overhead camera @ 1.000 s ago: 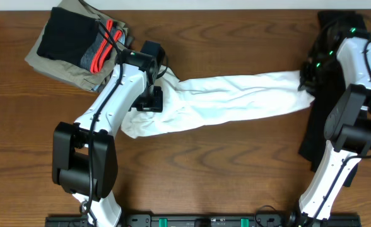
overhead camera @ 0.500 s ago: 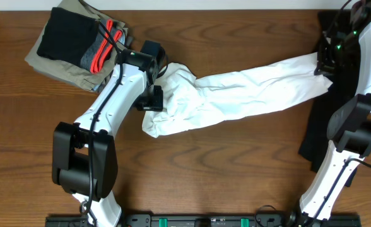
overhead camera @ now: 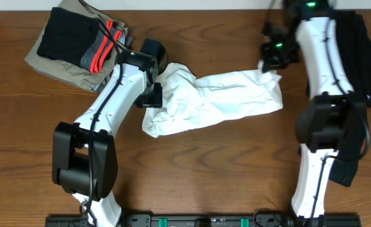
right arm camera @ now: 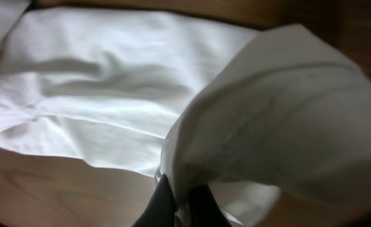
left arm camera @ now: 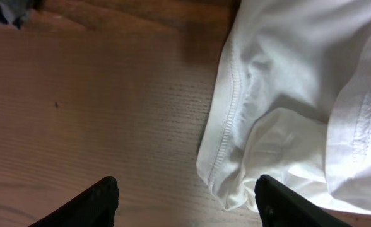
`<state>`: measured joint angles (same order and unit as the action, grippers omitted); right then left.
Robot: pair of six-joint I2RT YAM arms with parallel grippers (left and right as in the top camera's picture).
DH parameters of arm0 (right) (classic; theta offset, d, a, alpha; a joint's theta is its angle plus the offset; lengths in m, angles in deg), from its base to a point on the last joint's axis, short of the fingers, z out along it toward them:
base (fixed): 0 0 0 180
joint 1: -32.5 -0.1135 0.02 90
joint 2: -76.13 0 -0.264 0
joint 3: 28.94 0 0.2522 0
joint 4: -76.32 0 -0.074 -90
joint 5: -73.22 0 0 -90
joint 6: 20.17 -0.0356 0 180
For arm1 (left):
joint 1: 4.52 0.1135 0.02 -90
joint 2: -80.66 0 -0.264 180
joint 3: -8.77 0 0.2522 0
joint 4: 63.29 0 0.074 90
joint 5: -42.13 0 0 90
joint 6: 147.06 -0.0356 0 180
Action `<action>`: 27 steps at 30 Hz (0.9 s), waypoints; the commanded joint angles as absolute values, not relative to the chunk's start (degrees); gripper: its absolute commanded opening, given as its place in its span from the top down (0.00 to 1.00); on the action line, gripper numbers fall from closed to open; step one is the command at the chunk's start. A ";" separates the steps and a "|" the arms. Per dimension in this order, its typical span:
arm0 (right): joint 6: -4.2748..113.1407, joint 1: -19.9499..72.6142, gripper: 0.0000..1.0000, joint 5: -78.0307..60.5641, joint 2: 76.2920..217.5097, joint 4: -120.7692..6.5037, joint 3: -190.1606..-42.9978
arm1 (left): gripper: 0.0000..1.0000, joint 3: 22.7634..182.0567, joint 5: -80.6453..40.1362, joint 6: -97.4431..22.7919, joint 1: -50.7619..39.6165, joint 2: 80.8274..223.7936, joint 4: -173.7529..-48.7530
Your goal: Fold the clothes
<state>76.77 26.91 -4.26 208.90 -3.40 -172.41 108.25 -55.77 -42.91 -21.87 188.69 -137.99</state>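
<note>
The white T-shirt [overhead camera: 217, 101] lies bunched across the middle of the wooden table; its print is hidden. My right gripper [overhead camera: 269, 66] is shut on the shirt's right edge and holds it lifted over the rest of the cloth; in the right wrist view the fingers [right arm camera: 180, 203] pinch a fold of the white fabric [right arm camera: 267, 113]. My left gripper [overhead camera: 153, 94] is open at the shirt's left end. In the left wrist view its fingers [left arm camera: 185, 202] are spread over bare wood, with the hemmed edge of the shirt [left arm camera: 286, 94] beside the right finger.
A stack of folded clothes [overhead camera: 78, 44], khaki, black and grey with a red cord, sits at the back left. A dark garment [overhead camera: 362, 63] lies along the right edge behind my right arm.
My right gripper has carried the shirt's right end leftward, folding it back over the body. The shirt is now much shorter. My left arm has hardly moved.
</note>
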 commanded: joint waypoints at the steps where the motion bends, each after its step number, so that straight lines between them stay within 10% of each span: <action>1: 76.55 23.52 0.99 -3.21 208.57 -4.32 -169.48 | 0.29 108.11 -57.63 -43.28 -21.54 187.93 -137.38; 6: 75.24 18.61 0.96 -3.19 208.57 -8.07 -163.74 | 0.28 108.11 -57.63 -43.28 -21.52 187.93 -136.07; 9: 75.02 16.14 0.51 -3.19 208.57 -9.98 -161.03 | 0.29 108.11 -57.63 -43.28 -21.52 187.93 -135.96; 11: 75.07 14.93 0.43 -3.24 208.57 -10.02 -160.54 | 0.29 108.11 -57.63 -43.28 -21.52 187.93 -135.83; 27: 75.02 17.36 0.54 -3.21 207.08 -7.53 -163.69 | 0.29 107.85 -50.24 -45.84 -20.60 188.36 -134.85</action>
<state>75.07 15.83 -3.43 208.88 -7.70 -161.83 108.25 -54.90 -43.57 -21.63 188.69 -135.44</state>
